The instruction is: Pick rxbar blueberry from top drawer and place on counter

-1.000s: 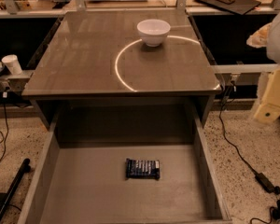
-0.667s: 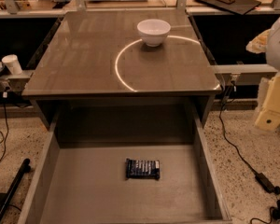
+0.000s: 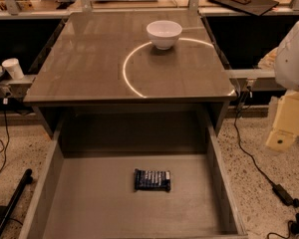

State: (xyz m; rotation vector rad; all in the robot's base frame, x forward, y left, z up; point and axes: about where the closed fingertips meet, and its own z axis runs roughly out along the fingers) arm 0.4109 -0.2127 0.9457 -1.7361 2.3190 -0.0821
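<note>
The rxbar blueberry (image 3: 152,180), a dark blue wrapper with pale lettering, lies flat on the bottom of the open top drawer (image 3: 89,203), a little behind its middle. The counter (image 3: 89,59) is the glossy brown-grey tabletop behind the drawer, with a bright curved arc line across it. My gripper (image 3: 288,121), a cream-coloured part under the white arm, hangs at the right edge of the view. It is outside the drawer's right wall, to the right of the bar and well apart from it.
A white bowl (image 3: 164,34) stands on the counter near its back, on the arc. A white paper cup (image 3: 13,67) stands on a ledge at the left. Cables (image 3: 269,178) lie on the speckled floor to the right of the drawer. A dark pole (image 3: 10,208) lies at the lower left.
My gripper has moved down along the right edge of the view. The bar, the drawer and the bowl have not moved.
</note>
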